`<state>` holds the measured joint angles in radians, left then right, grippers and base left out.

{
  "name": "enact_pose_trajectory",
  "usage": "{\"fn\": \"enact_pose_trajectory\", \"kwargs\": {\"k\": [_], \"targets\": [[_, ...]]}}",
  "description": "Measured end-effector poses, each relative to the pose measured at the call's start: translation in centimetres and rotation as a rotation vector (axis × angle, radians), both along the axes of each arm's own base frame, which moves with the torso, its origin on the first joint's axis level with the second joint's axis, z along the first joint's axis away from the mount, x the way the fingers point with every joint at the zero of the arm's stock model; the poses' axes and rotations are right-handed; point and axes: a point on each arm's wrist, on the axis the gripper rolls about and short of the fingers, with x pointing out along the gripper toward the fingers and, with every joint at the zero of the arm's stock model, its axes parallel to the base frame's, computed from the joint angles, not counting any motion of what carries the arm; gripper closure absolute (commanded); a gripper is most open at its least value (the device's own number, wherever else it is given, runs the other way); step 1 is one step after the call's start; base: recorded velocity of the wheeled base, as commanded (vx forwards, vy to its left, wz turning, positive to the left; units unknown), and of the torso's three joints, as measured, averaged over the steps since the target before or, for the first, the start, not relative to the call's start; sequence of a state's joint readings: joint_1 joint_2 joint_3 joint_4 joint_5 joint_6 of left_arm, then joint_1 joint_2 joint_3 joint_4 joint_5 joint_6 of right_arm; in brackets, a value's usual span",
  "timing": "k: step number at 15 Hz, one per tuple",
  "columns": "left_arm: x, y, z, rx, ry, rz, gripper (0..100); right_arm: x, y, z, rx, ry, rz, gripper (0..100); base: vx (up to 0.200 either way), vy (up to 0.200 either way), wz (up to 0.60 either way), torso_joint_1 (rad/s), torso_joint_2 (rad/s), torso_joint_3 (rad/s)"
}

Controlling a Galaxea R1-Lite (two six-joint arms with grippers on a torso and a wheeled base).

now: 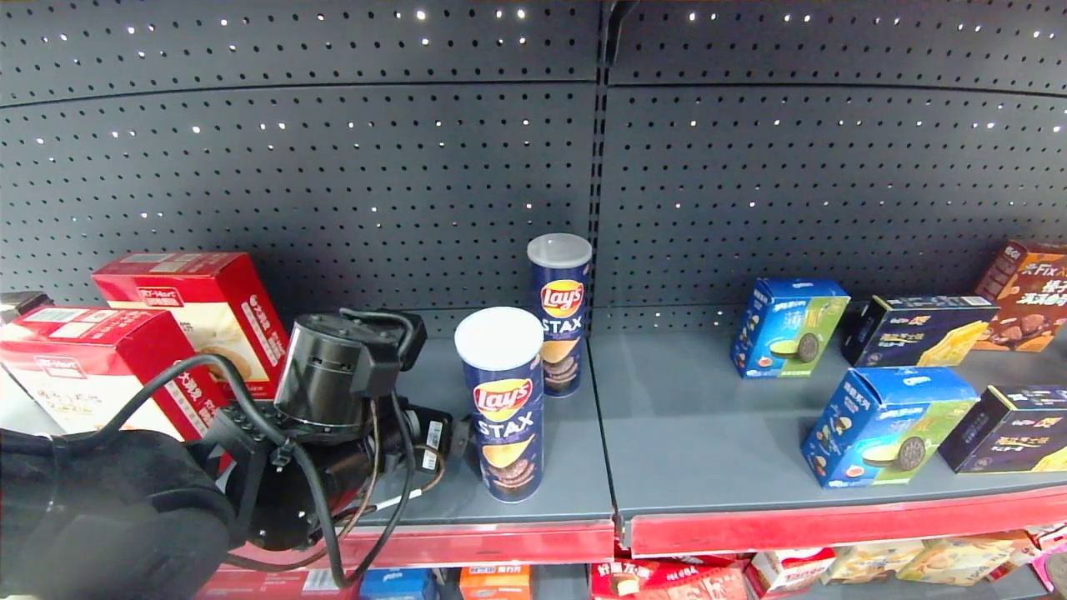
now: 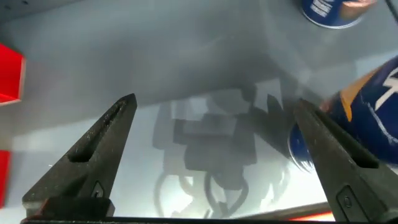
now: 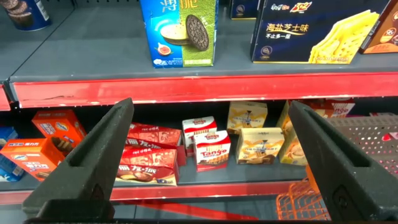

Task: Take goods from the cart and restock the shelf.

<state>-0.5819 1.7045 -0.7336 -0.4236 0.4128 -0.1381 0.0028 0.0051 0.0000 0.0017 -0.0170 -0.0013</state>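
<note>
The left arm (image 1: 333,417) lies low over the shelf (image 1: 708,433) close to its front edge, wrist level, pointing along the board. The left gripper (image 2: 214,102) is spread wide and holds nothing. The front chips can (image 1: 504,404) stands upright just beside one finger, near the front edge, and the second can (image 1: 558,312) stands behind it, nearer the back edge. The right gripper (image 3: 211,106) gapes wide and empty, facing the shelf's red front edge.
</note>
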Motion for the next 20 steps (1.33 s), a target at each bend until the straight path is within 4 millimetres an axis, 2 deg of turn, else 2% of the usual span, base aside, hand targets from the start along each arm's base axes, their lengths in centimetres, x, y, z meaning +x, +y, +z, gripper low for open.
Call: {"fn": "enact_pose_trajectory", "kwargs": {"k": [4, 7, 10, 20], "targets": [[-0.5, 0.0, -0.2, -0.019, 0.015, 0.001, 0, 0.0, 0.0, 0.0, 0.0, 0.0, 0.0, 0, 0.0, 0.0, 0.0, 0.0, 0.0, 0.0], [-1.8, 1.2, -1.6, 0.016, 0.064, 0.01, 0, 0.0, 0.0, 0.0, 0.0, 0.0, 0.0, 0, 0.0, 0.0, 0.0, 0.0, 0.0, 0.0], [-2.6, 2.1, -1.8, 0.02, 0.072, 0.022, 0, 0.0, 0.0, 0.0, 0.0, 0.0, 0.0, 0, 0.0, 0.0, 0.0, 0.0, 0.0, 0.0], [-2.0, 1.8, -0.7, -0.054, 0.028, -0.038, 0, 0.0, 0.0, 0.0, 0.0, 0.0, 0.0, 0, 0.0, 0.0, 0.0, 0.0, 0.0, 0.0]]}}
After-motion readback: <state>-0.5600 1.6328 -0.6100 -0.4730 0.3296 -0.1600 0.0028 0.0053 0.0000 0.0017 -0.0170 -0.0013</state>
